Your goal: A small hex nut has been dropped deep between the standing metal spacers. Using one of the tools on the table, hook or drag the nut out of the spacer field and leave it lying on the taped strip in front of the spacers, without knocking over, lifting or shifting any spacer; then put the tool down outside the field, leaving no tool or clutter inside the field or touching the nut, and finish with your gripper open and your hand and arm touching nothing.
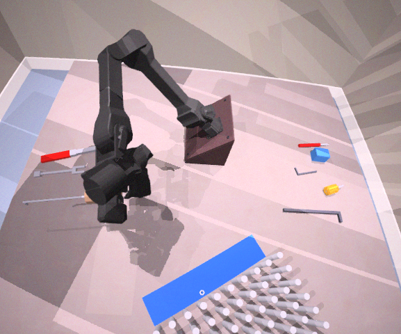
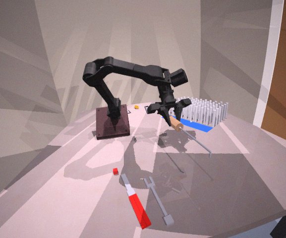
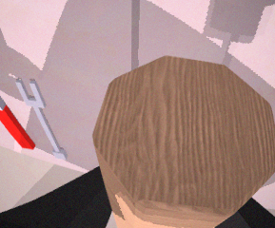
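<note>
My gripper [image 2: 174, 122] is shut on the wooden handle of the hook tool [image 1: 87, 197] [image 2: 178, 126] [image 3: 185, 138]. The tool is held above the table, and its thin metal rod points away from the spacers, with a short bent tip [image 2: 210, 154]. The hex nut [image 1: 201, 292] lies on the blue taped strip [image 1: 175, 298] [image 2: 197, 125], near its edge beside the front spacers. The standing metal spacers [image 1: 262, 308] [image 2: 206, 112] are upright where visible; the top view cuts off part of the field. The gripper is well away from strip and spacers. Its fingertips are hidden in the top view.
A red-handled tool [image 1: 55, 156] [image 2: 139, 209] [image 3: 14, 128] and a grey forked tool [image 1: 55, 172] [image 2: 158, 200] [image 3: 47, 124] lie on the arm's side. A small red cube [image 2: 115, 171] is near them. Across lie hex keys [image 1: 311, 211], a blue block [image 1: 320, 154], and red and yellow [image 1: 331, 189] screwdrivers.
</note>
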`<act>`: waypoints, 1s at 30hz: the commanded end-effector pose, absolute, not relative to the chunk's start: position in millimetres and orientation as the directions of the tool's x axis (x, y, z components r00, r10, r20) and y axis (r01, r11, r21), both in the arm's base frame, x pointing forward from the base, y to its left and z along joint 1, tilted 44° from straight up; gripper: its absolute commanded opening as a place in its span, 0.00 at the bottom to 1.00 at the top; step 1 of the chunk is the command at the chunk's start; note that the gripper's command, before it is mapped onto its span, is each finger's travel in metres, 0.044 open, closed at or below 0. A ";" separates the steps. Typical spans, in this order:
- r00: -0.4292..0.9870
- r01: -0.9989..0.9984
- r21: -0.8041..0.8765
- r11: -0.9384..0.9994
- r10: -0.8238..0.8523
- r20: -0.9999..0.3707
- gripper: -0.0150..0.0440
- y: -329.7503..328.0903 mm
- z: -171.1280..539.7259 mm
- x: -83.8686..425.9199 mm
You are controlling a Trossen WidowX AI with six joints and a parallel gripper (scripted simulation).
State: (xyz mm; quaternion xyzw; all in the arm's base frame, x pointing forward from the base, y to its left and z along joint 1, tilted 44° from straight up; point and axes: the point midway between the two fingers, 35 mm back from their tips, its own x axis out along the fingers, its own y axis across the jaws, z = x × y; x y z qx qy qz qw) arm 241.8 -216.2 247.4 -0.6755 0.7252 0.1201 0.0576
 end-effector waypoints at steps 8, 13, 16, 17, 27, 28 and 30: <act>-0.080 -0.993 0.100 0.057 -0.965 -0.252 0.25 -220.5 240.8 242.7; -0.080 -0.993 0.099 0.057 -0.964 -0.253 0.25 -222.7 238.2 243.1; -0.081 -0.993 0.099 0.057 -0.964 -0.255 0.25 -224.0 236.7 243.2; -0.081 -0.993 0.099 0.057 -0.964 -0.255 0.25 -224.4 236.1 243.3; -0.081 -0.994 0.098 0.057 -0.963 -0.258 0.25 -228.8 231.1 243.7; -0.081 -0.994 0.098 0.057 -0.963 -0.258 0.25 -229.3 230.6 243.8; -0.081 -0.994 0.098 0.057 -0.963 -0.259 0.25 -230.2 229.7 243.8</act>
